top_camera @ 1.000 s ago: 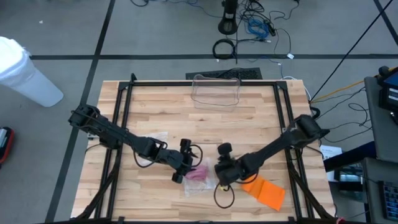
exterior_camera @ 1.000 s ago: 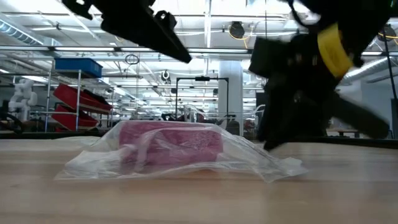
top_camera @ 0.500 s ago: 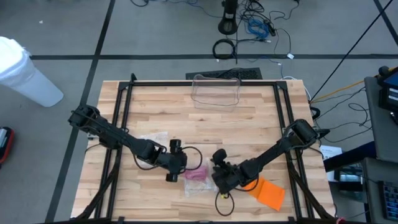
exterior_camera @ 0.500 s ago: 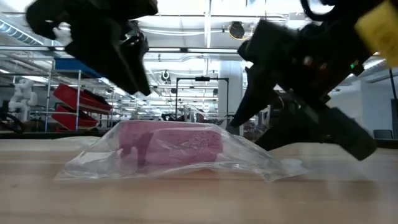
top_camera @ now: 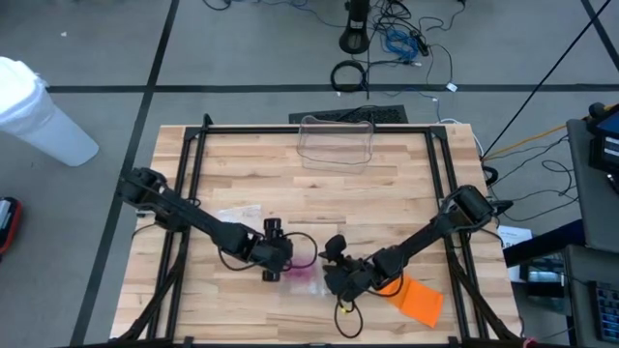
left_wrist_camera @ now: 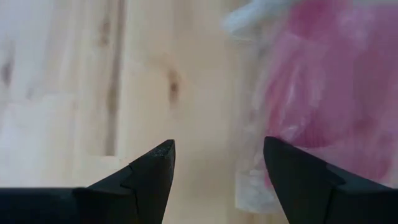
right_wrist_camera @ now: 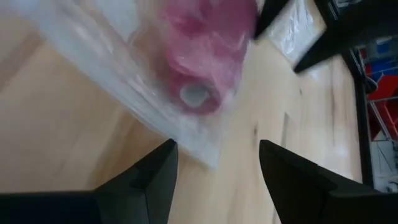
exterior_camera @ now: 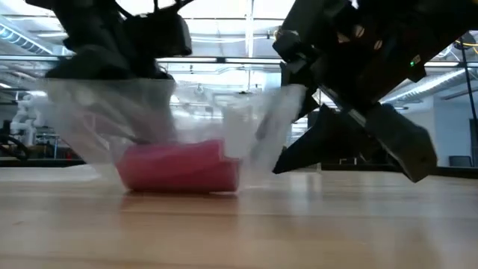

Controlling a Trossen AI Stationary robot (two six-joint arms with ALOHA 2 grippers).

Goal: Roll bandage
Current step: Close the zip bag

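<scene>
Since the earlier frame, both grippers have been brought in against the clear plastic bag (exterior_camera: 149,112), whose sides are now drawn upward around the pink bandage roll (exterior_camera: 179,166). Left gripper (top_camera: 276,263) and right gripper (top_camera: 331,274) are recorded with fingers partly open, flanking the bag near the tabletop's (top_camera: 319,193) front edge. Orange cloth (top_camera: 418,298) is noted toward the front right corner.

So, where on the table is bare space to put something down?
Bare wood lies between the clear container and the arms, and in the near-left corner. It is crowded around the pink bandage roll, between the left gripper and right gripper; the orange cloth takes the near-right.
</scene>
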